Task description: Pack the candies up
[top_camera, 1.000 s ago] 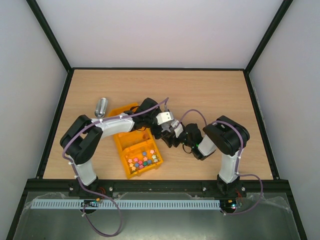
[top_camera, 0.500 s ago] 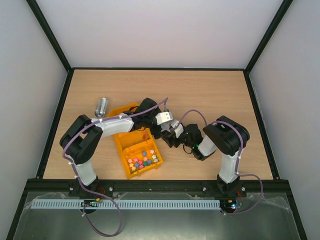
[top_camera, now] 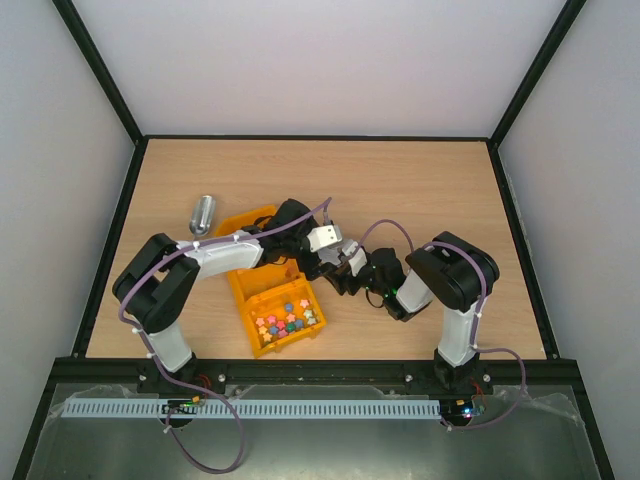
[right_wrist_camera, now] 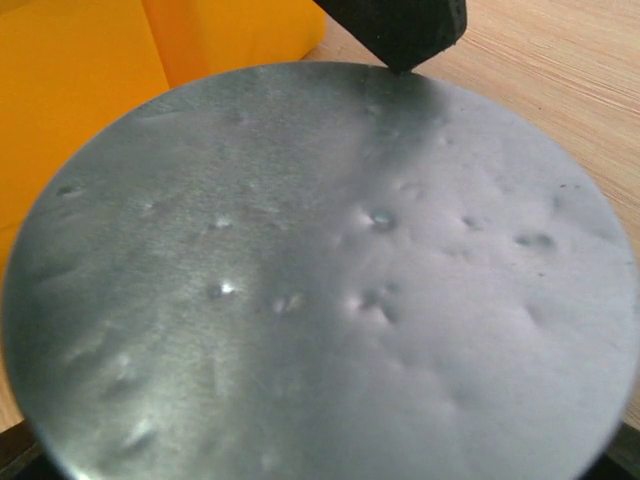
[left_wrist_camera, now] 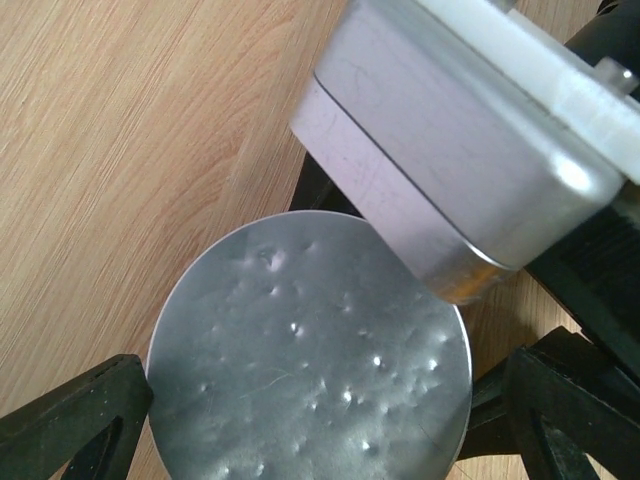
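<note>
A wooden table [top_camera: 430,180] seen from above, with two robot arms reaching in from its 6 o'clock edge and meeting near the middle. An orange box [top_camera: 262,285] with two compartments lay at about 7 o'clock from the centre. The candies [top_camera: 288,322], small and brightly coloured, sat heaped in the compartment at the box's 6 o'clock end. The other compartment was mostly hidden under the left arm. A shiny metal cylinder [top_camera: 203,213] lay on its side at about 10 o'clock, close beside the left arm. At the box's 3 o'clock side the two claws faced each other over a round, dimpled metal disc [right_wrist_camera: 320,270]. The left claw [left_wrist_camera: 320,415] had its fingers spread wide, one on each side of the disc, but whether they pressed on it I could not tell. The right claw [top_camera: 343,270] was close against the same disc, its fingers almost out of sight, so its grip could not be judged either. No loose candy showed on the table, so the filling looked done. What remained seemed to involve the disc, perhaps a cover, though its purpose was unclear.
</note>
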You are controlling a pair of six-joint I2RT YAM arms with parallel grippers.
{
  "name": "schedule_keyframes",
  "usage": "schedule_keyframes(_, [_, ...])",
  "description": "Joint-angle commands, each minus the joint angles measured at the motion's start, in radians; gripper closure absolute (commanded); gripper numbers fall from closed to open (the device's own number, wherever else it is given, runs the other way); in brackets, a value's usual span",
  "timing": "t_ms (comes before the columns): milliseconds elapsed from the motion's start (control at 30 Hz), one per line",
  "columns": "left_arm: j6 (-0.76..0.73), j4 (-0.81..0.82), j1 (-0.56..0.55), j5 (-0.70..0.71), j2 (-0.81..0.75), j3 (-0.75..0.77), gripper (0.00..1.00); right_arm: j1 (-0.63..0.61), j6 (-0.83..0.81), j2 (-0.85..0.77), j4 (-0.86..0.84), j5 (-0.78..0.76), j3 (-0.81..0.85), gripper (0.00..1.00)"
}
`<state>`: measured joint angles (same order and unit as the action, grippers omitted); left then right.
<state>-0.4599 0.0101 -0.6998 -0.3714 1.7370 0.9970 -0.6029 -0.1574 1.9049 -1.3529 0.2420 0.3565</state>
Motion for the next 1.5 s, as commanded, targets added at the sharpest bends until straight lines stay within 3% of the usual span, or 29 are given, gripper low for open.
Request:
schedule_keyframes(0, [0.023,-0.026,0.0,0.035,0.014,-0.014,0.0,-0.006,-0.014,0.007,-0.035,0.002,-0.007,0.21])
schedule_keyframes(300, [0.059,0.043,-0.001,0.171,-0.002,-0.034,0.0,-0.006,-0.015,0.006,-0.035,0.003,-0.008,0.22])
schedule_keyframes(600, [0.058,0.041,-0.014,0.021,0.015,-0.007,0.0,-0.006,-0.015,0.009,-0.035,0.008,-0.002,0.23])
schedule_keyframes(1000, [0.1,0.069,-0.027,0.016,0.067,0.036,0.01,-0.006,-0.011,0.013,-0.034,0.014,0.001,0.24])
schedule_keyframes(1233, [0.026,0.019,-0.028,-0.026,0.057,0.03,0.17,-0.005,-0.011,0.011,-0.035,0.013,-0.004,0.3])
schedule_keyframes(1467, [-0.147,-0.07,-0.013,-0.066,0.029,0.005,0.24,-0.006,-0.018,0.006,-0.033,0.023,-0.013,0.43])
